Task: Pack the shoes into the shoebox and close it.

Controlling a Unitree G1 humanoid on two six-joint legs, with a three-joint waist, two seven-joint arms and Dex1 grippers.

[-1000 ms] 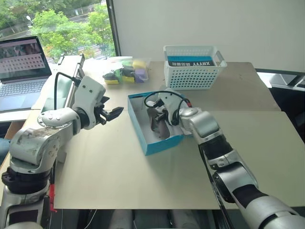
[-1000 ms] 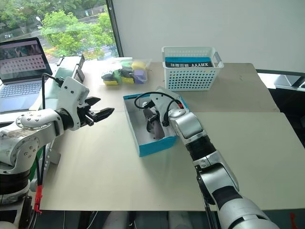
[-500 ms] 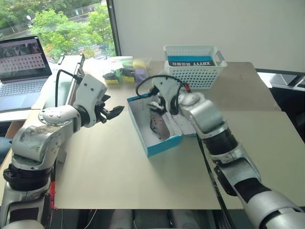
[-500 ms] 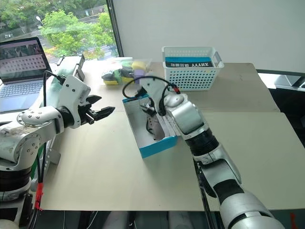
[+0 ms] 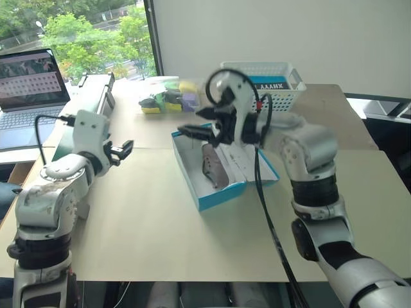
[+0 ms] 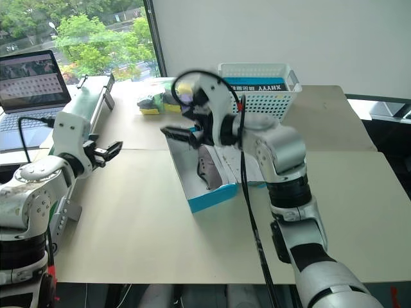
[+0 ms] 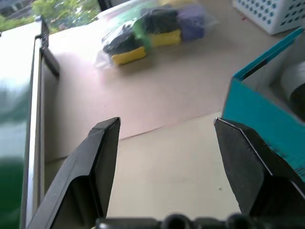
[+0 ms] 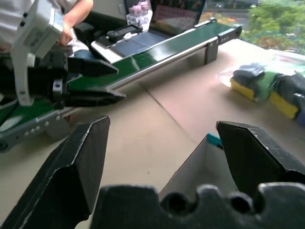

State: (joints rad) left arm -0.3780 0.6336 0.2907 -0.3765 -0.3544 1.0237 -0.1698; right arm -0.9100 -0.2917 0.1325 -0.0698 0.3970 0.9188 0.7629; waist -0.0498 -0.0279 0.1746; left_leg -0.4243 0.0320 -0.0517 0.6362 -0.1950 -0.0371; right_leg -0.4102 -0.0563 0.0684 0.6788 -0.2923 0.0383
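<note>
The bright blue shoebox stands open in the middle of the table, white inside, with its lid folded out flat to the right. One greyish-brown shoe lies lengthwise inside it. My right gripper hovers open and empty above the box's far left corner, pointing left. My left gripper is open and empty over the table well left of the box. In the left wrist view the box's blue corner sits beyond one finger. The right wrist view looks past its open fingers at the left gripper.
A white perforated basket stands behind the box at the table's far edge. A clear bag of coloured sponges lies at the far left. A green-topped device and a laptop stand off the left edge, near a person's hand.
My right gripper let go of the shoe, opened and rose out of the box, turning to point left. My left gripper swung left, away from the box.
</note>
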